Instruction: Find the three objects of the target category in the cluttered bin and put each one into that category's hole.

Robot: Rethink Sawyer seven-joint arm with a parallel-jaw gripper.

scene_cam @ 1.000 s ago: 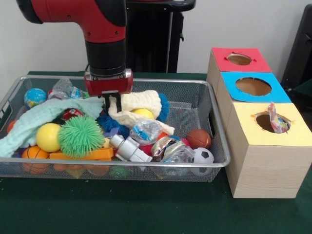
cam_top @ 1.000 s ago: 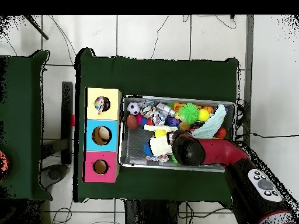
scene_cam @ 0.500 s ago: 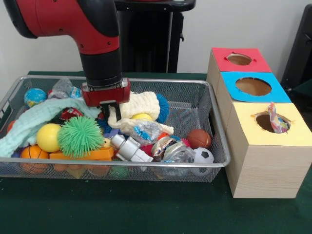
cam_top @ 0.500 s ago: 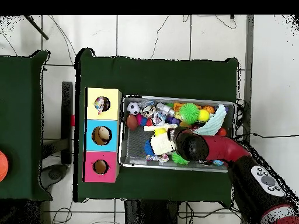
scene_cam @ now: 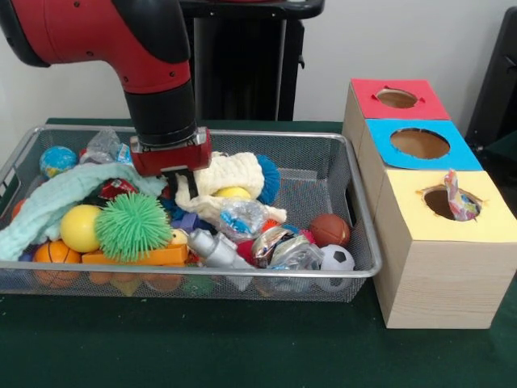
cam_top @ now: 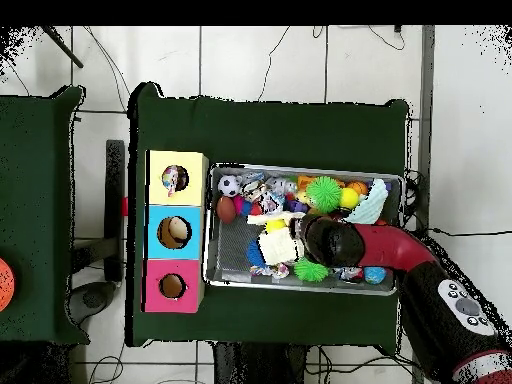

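1. The gripper (scene_cam: 184, 175) has slid leftward and lower into the bin (scene_cam: 355, 214), dragging the cream cloth (scene_cam: 230, 174).
2. Its grip state: cannot tell.
3. Cloth sits centre frame; likely still searching.

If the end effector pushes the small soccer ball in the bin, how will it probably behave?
The soccer ball is round, so it would probably roll. It lies against the bin wall, which should stop it soon. It looks small, so likely light.
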